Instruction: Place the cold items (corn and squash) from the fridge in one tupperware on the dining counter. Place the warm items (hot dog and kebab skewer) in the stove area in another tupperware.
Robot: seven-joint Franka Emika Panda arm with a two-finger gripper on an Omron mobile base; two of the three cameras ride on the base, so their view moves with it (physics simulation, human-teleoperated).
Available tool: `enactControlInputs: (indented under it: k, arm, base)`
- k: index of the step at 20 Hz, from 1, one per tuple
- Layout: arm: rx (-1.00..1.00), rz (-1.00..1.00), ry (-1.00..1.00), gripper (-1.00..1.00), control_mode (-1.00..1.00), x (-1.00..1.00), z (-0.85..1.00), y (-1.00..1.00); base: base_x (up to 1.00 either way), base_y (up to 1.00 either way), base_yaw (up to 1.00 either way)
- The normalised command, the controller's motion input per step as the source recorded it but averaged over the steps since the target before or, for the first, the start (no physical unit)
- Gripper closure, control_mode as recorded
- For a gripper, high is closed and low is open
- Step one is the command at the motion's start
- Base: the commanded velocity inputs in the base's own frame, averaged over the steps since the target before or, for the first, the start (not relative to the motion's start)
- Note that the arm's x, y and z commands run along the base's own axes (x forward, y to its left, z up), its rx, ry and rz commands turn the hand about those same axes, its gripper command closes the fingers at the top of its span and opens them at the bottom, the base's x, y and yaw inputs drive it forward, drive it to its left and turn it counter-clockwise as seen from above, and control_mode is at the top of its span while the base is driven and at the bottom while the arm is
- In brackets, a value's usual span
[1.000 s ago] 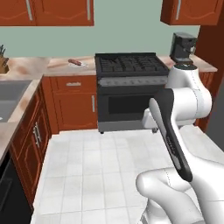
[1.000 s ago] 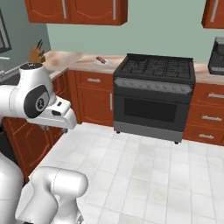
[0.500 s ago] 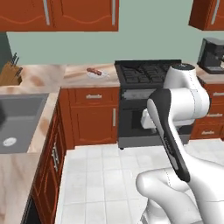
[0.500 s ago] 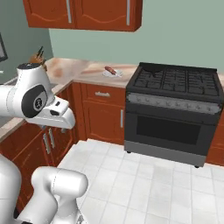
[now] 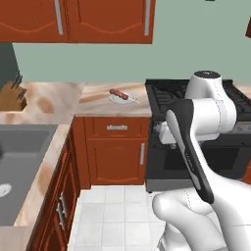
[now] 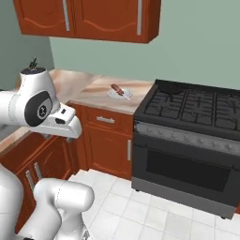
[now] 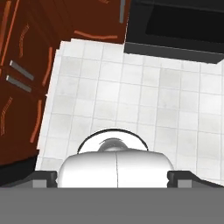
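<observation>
Base has driven closer and swung left since the earlier frames: stove [image 5: 196, 98] slid right, sink [image 5: 19, 166] now fills the lower left of the left base view; things themselves look unmoved. Small white plate [image 5: 122, 98] on the marbled beige counter [image 5: 98, 93] just left of the stove carries a row of dark red chunks on a stick, the kebab skewer [image 6: 117, 89]; too small to resolve more. Stove's right side is cut off in the left view. Knife block [image 5: 11, 95] sits at the far left. Gripper [image 7: 112, 177]: dark tips at the hand view's bottom corners, spread wide, holding nothing, pointing at white floor tiles [image 7: 131, 96]. Cabinets [image 6: 108, 145] are glossy red-brown wood.
</observation>
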Motion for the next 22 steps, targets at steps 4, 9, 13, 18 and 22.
enactControlInputs:
  k: [4,9,13,18,22]
  arm:
    - [0.00,0.00,0.00,-1.00,1.00,0.00,0.00,0.00]
    - [0.00,0.00,0.00,-1.00,1.00,0.00,0.00,0.00]
    - [0.00,0.00,0.00,-1.00,1.00,0.00,0.00,0.00]
    - [0.00,0.00,0.00,-1.00,1.00,0.00,0.00,0.00]
    - [0.00,0.00,0.00,-1.00,1.00,0.00,0.00,0.00]
  base:
    - [1.00,0.01,-0.09]
    - [0.85,0.17,-0.35]
    - [0.46,0.39,-0.33]
    - [0.38,0.54,-0.14]
    - [0.72,0.21,0.09]
